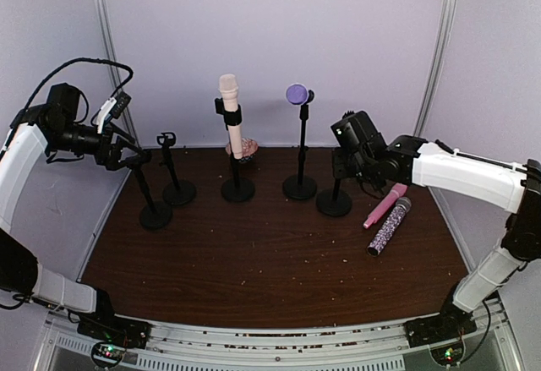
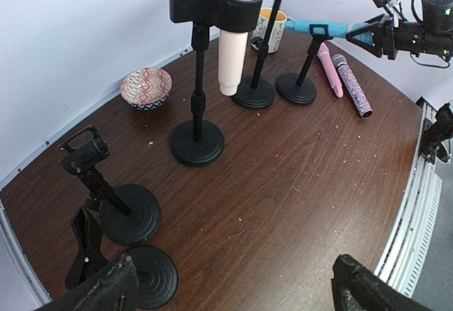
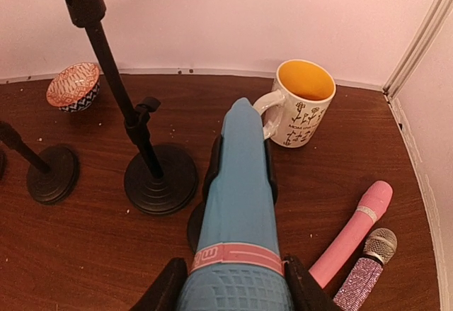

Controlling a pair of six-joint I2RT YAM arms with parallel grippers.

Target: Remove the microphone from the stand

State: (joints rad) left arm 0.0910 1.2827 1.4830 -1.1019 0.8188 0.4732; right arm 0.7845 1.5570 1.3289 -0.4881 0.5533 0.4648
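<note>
A blue microphone [image 3: 241, 190] with a pink band lies in the black clip [image 3: 214, 169] of a short stand [image 1: 334, 202] at the right of the table. My right gripper [image 3: 233, 290] has a finger pressed against each side of its grille end. In the left wrist view the blue microphone [image 2: 322, 27] points sideways from the right gripper [image 2: 375, 31]. In the top view the right gripper [image 1: 348, 155] hides it. My left gripper [image 2: 230, 293] hangs wide open at the far left, above two bare stands, holding nothing.
A cream microphone [image 1: 229, 105] and a purple-headed one [image 1: 296, 94] sit in tall stands at the back. A pink microphone [image 1: 385, 205] and a glittery one [image 1: 390, 226] lie on the table at right. A mug [image 3: 303, 103] and patterned bowl [image 3: 73, 84] stand by the back wall.
</note>
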